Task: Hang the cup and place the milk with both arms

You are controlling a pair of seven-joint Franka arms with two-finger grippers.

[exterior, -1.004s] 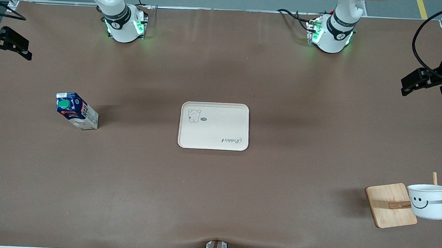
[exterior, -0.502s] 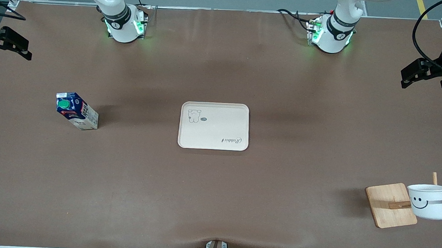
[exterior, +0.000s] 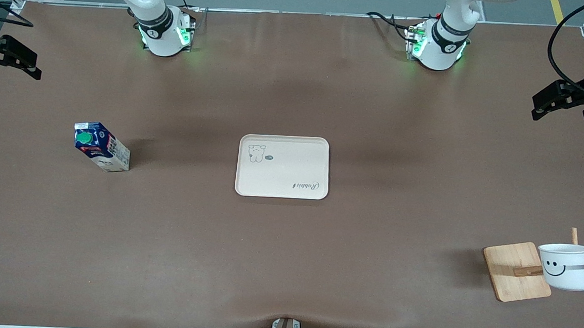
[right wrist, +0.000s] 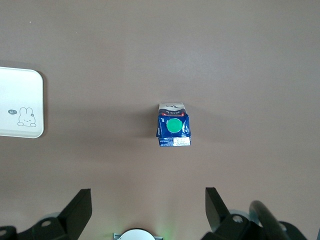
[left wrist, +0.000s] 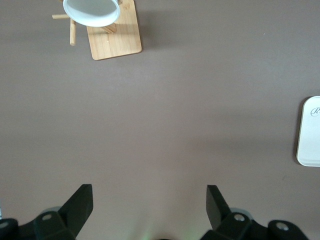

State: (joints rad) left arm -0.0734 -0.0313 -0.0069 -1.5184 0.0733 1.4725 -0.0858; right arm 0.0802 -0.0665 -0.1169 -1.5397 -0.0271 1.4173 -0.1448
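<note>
While the cup (exterior: 567,267) is hung on the rack (exterior: 517,271), both jaws are held wide: left gripper (exterior: 554,100), right gripper (exterior: 17,58).

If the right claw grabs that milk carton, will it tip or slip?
The milk stands upright, tall on a small base, so a nudge high on its side would probably tip it. Its flat printed panels look smooth, perhaps a little slippery, yet they should suit a two-finger claw. Being carton, it may dent under a hard squeeze.

left gripper (exterior: 541,109) open, raised at table's end | right gripper (exterior: 33,69) open, raised likewise
</note>
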